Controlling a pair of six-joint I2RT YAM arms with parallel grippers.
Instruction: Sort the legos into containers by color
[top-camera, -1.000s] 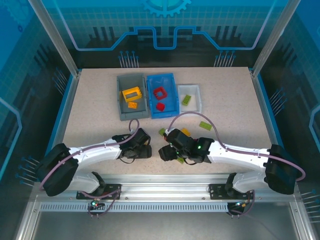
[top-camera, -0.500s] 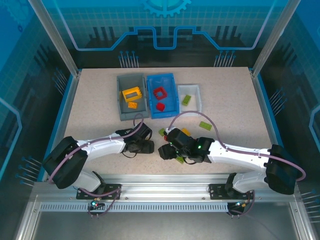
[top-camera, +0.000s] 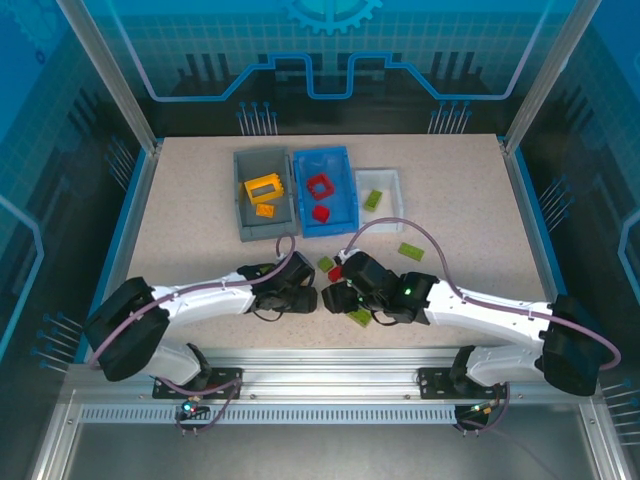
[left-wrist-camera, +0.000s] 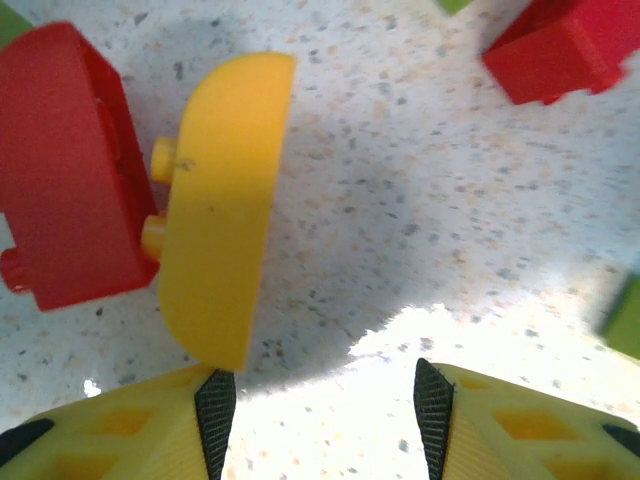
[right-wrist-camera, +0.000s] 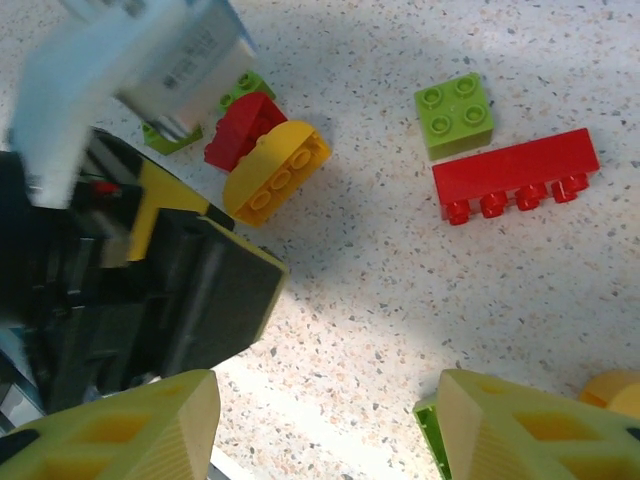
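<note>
Loose legos lie between my two grippers near the table's front. A yellow rounded brick (left-wrist-camera: 225, 210) rests against a red brick (left-wrist-camera: 65, 170), just ahead of my left gripper (left-wrist-camera: 324, 430), which is open over bare table. My right gripper (right-wrist-camera: 330, 430) is open too, with a green brick (right-wrist-camera: 432, 445) beside its right finger. Ahead of it lie a green square brick (right-wrist-camera: 455, 112) and a long red brick (right-wrist-camera: 515, 175). From above, the left gripper (top-camera: 306, 297) and right gripper (top-camera: 332, 298) nearly meet. The grey bin (top-camera: 247, 215) holds yellow pieces, the blue bin (top-camera: 343, 215) red ones, the white tray (top-camera: 392, 200) a green one.
A lone green brick (top-camera: 410, 251) lies on the table right of the pile. My left gripper's black body (right-wrist-camera: 150, 290) crowds the right gripper's left side. A metal rail (top-camera: 320, 385) runs along the near edge and glass walls enclose the table.
My left gripper has moved slightly to the right and sits close against the right gripper at the pile. The right arm has shifted slightly to the right.
</note>
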